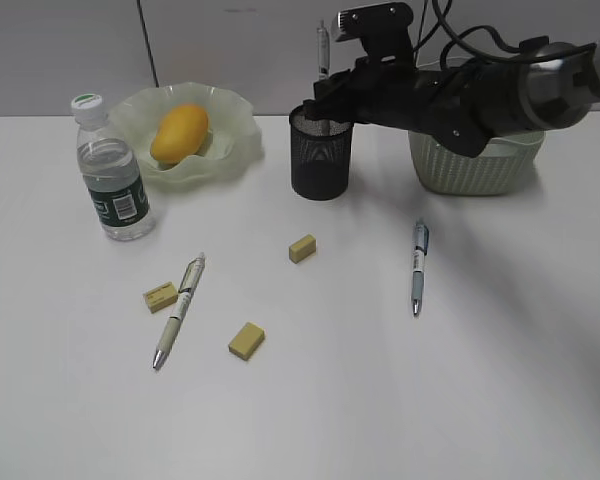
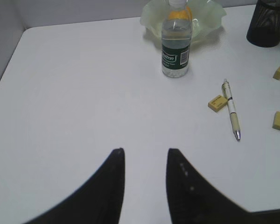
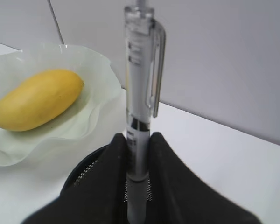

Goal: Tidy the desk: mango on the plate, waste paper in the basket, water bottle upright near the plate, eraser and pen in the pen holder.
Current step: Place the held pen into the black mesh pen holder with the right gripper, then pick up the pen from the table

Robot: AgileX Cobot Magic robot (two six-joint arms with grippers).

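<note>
Yellow mango [image 1: 179, 133] lies plated; right gripper [image 3: 136, 140] clamps a pen [image 3: 140, 93] above the holder [image 1: 321, 152]; left gripper [image 2: 144, 161] open; two pens, three erasers remain.

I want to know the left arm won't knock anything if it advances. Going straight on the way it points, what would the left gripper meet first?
Probably nothing nearby: ahead of the left gripper lies bare desk. The bottle stands farther on and slightly right of its line, though depth is hard to judge.
</note>
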